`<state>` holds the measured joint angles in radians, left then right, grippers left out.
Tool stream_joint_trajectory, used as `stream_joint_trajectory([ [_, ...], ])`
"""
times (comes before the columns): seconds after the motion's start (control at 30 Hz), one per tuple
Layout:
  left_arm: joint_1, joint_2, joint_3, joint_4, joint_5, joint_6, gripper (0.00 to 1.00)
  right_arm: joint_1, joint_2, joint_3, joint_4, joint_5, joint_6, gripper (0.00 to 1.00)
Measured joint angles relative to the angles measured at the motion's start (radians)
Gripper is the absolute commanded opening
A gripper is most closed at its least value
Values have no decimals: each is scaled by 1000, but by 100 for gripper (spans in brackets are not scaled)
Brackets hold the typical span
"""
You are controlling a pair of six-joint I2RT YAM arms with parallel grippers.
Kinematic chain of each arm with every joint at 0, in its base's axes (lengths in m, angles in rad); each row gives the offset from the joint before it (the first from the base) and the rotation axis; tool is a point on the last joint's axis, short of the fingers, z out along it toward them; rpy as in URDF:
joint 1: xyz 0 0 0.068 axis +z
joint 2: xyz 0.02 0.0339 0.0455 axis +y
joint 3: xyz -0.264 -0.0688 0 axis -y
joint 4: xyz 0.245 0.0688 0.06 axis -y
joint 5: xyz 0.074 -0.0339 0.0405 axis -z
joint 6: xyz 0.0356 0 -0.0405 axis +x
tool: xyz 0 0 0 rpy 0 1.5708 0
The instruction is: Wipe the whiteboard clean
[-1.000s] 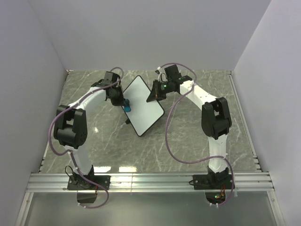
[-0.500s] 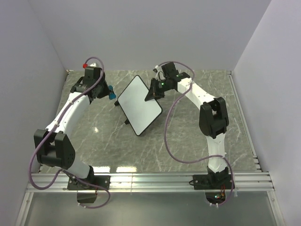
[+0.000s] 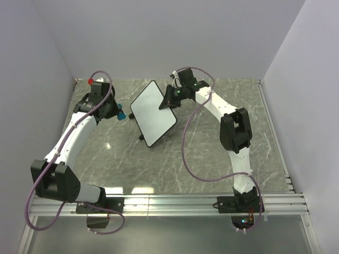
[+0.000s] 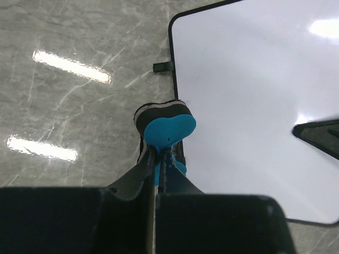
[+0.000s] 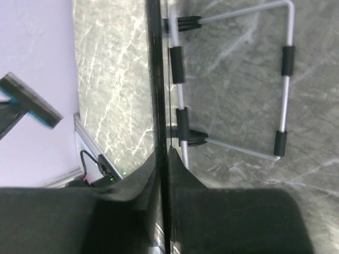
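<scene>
Left tool [image 4: 157, 155] clamps blue eraser [image 4: 168, 129]; right tool [image 5: 161, 159] pinches whiteboard [image 4: 254, 95] edge.

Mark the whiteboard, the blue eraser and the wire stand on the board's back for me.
whiteboard [image 3: 153, 112]: top external view, middle of its white face.
blue eraser [image 4: 170, 128]: left wrist view, its blue face.
wire stand [image 5: 285, 103]: right wrist view, bare wire between two black sleeves.

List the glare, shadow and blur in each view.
Top external: even light, sharp, small lamp reflections on the table. Left wrist: glare streaks on the table, a hotspot on the whiteboard; the left gripper is a dark near mass. Right wrist: right gripper underexposed, soft.
</scene>
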<state>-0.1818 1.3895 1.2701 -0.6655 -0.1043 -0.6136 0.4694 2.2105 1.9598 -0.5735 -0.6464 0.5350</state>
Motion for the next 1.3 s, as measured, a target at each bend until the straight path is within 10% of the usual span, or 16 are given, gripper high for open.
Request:
stream_joint_trajectory([
  [0.2,1,-69,-85,3,-17,0,0,2,-56,-147,13,26,3,77],
  [0.37,3,-76,-227,10,-17,0,0,2,-135,-224,1,57,-8,98],
  [0.57,3,-76,-319,20,-21,0,11,1,-363,-267,-25,109,-29,100],
  [1.03,3,39,-385,68,-28,9,97,-42,-892,-558,-67,240,-103,100],
  [1.3,3,39,-278,-26,-29,9,99,-45,-1073,-797,-108,302,-107,100],
])
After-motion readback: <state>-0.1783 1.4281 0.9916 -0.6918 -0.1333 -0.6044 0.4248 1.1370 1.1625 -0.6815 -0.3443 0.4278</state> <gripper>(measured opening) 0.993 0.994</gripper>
